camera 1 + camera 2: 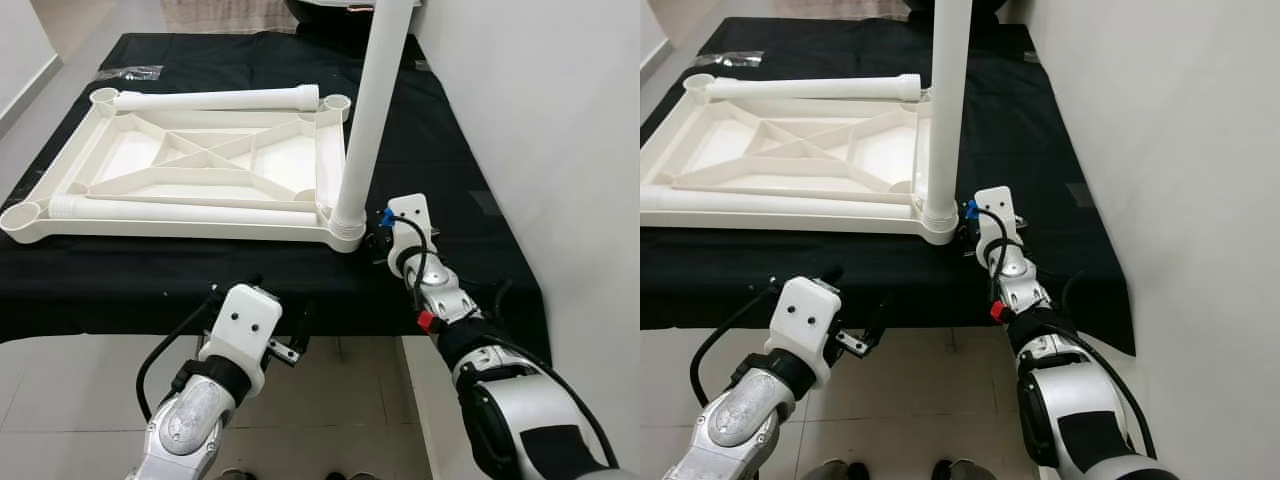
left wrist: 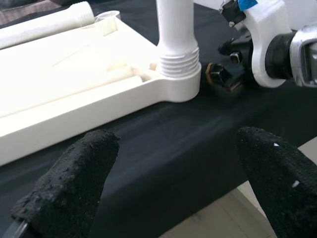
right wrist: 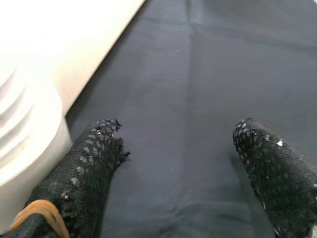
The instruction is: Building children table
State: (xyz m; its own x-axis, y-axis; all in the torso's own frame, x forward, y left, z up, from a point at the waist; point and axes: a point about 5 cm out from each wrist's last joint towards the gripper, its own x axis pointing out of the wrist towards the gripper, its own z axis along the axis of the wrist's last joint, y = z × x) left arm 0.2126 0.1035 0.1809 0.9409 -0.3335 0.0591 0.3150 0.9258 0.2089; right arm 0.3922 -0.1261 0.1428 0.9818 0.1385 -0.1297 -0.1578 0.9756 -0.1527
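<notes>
the tabletop (image 1: 200, 160) is laid upside down so sockets face up; one leg (image 1: 375, 110) is stood in its corner; the right gripper (image 3: 181, 163) is released beside it, the left gripper (image 2: 173, 183) is also opened.

I count one white children's table frame (image 1: 190, 170) lying upside down on one black-covered tabletop (image 1: 470, 200). I see three white legs: one standing upright (image 1: 375, 110) in a corner socket, two lying loose, one (image 1: 215, 99) at the far edge, one (image 1: 180, 210) at the near edge. One clear plastic bag (image 1: 130, 72) sits beyond.
</notes>
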